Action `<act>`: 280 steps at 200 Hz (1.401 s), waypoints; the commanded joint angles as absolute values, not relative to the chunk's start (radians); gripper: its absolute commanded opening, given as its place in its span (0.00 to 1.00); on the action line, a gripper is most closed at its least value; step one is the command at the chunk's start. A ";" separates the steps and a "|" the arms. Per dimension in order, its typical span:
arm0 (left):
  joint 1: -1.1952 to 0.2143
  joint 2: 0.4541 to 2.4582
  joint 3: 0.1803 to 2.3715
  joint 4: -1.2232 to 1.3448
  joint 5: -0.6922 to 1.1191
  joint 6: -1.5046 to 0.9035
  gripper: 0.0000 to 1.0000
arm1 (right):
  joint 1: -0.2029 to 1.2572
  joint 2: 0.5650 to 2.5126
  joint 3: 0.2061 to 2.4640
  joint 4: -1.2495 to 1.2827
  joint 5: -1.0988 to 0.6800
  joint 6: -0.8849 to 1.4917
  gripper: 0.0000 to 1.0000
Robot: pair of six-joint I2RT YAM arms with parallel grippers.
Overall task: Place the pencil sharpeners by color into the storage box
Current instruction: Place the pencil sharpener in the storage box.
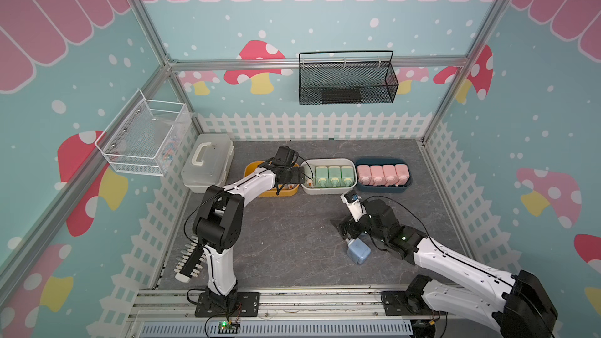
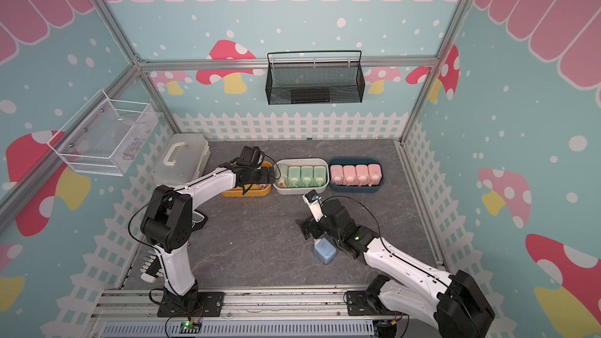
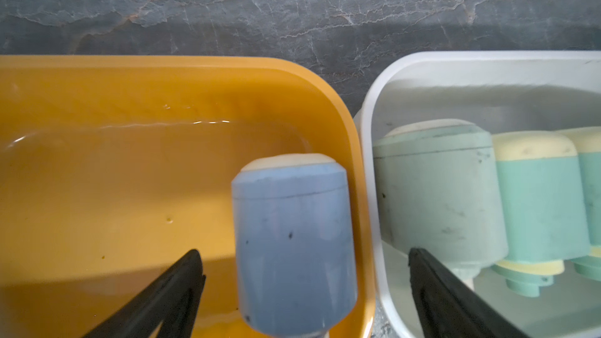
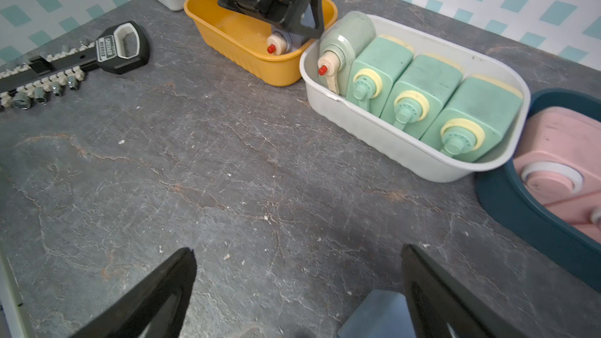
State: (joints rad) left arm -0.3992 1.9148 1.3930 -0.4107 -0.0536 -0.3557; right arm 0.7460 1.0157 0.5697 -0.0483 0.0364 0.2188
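Left pincer [image 3: 303,251] and right pincer [image 4: 297,248] gape empty, grey marbled tabletop [image 1: 292,238] below, mushroom-papered walls [image 1: 325,27] around.

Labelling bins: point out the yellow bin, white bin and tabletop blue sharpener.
yellow bin [image 4: 240,50], right wrist view, outer wall.
white bin [image 4: 390,146], right wrist view, outer wall.
tabletop blue sharpener [image 1: 357,251], in a top view, body.
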 commanded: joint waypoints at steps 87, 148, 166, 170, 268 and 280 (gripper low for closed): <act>-0.578 1.653 1.286 -0.399 -0.245 -0.242 0.99 | 0.652 1.045 0.700 -0.479 0.127 0.440 0.99; -0.605 1.581 1.214 -0.347 -0.097 -0.238 0.99 | 0.634 1.241 0.771 -0.576 0.208 0.605 0.97; -0.604 1.564 1.184 -0.323 -0.110 -0.241 0.99 | 0.633 1.283 0.786 -0.551 0.177 0.609 0.91; -0.604 1.561 1.177 -0.315 -0.109 -0.242 0.99 | 0.633 1.291 0.788 -0.544 0.167 0.607 0.90; -0.605 1.522 1.133 -0.307 -0.100 -0.193 0.99 | 0.634 1.369 0.830 -0.506 0.097 0.395 0.56; -0.604 1.519 1.129 -0.309 -0.094 -0.176 0.99 | 0.633 1.370 0.821 -0.462 0.047 0.317 0.56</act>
State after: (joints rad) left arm -0.6071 1.5517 1.1450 -0.3199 -0.1081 -0.2176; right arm 0.6338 1.3560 0.8093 -0.5137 0.1249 0.4580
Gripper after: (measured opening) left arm 0.988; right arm 0.567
